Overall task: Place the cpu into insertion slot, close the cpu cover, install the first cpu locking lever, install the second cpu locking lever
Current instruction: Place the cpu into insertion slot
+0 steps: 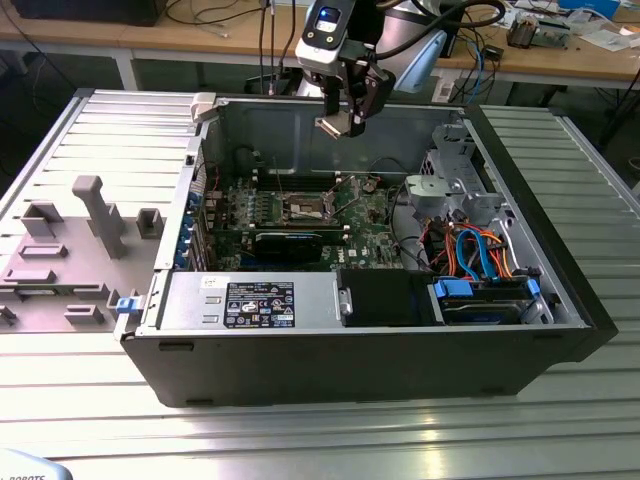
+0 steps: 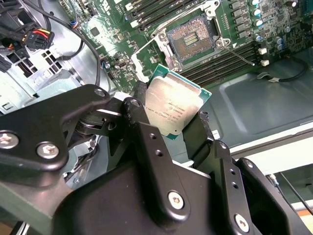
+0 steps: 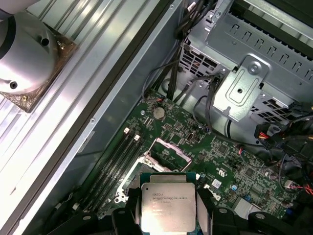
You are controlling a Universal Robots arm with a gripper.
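The gripper (image 1: 341, 121) hung above the open computer case (image 1: 350, 350), clenched on the cpu (image 1: 333, 126) — in the second wrist view its black fingers (image 2: 145, 128) pressed against two opposite edges of the chip, whose silver-grey top faced the camera. The cpu was held tilted and well clear of the green board (image 1: 365, 215) beneath the gripper. Below the gripper and apart from it lay the insertion slot (image 1: 308, 209), its dark centre bare inside the silver rim; in the second wrist view it showed just past the held chip, with narrow memory slots (image 2: 230, 51) running alongside it. A silver drive cage (image 3: 244, 88) stood inside the case, off to one side of the gripper — the case itself rested on the ribbed metal worktop (image 1: 300, 440)
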